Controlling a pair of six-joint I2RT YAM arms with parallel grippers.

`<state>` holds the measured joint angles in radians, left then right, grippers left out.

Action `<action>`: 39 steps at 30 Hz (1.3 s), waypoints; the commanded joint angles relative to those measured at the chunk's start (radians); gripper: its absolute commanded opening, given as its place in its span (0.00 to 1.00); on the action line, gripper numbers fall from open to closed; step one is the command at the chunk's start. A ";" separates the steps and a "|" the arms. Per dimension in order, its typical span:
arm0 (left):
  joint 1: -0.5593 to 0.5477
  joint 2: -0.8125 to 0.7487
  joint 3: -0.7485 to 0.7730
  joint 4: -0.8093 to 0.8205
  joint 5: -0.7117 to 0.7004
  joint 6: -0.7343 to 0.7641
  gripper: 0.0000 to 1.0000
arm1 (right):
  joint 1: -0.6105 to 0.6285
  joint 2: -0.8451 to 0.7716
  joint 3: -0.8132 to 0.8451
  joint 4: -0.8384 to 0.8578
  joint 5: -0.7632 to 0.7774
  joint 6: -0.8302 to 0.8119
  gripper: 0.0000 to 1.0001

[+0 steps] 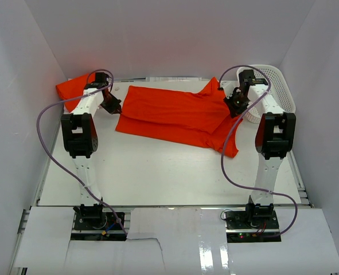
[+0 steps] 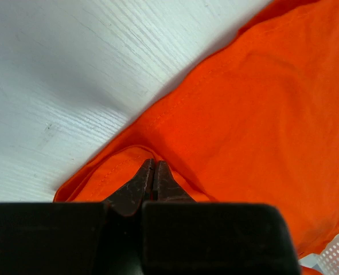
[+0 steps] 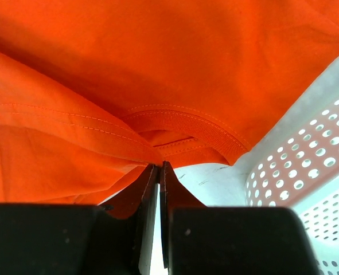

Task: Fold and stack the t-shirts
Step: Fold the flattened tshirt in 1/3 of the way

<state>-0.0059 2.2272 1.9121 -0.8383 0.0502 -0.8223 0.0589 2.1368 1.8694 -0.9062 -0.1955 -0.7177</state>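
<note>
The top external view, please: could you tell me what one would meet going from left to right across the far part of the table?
bunched shirt → left gripper → spread shirt → right gripper → basket

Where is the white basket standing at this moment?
In the top view the basket stands at the far right corner of the table, just behind the right gripper and beside the collar end of the spread t-shirt.
</note>
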 commanded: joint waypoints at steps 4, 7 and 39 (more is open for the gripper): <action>0.001 0.009 0.010 0.042 0.063 -0.032 0.18 | -0.010 0.003 0.027 0.078 0.019 0.035 0.08; 0.003 0.006 0.010 0.053 0.077 -0.050 0.26 | -0.013 -0.014 -0.004 0.125 0.022 0.052 0.09; -0.360 -0.308 -0.251 0.212 0.103 0.399 0.65 | 0.055 -0.268 -0.283 0.012 -0.245 0.130 0.58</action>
<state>-0.2539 1.9430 1.6943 -0.6258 0.1272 -0.5461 0.0925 1.8965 1.6260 -0.8219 -0.3794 -0.5831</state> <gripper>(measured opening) 0.648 0.579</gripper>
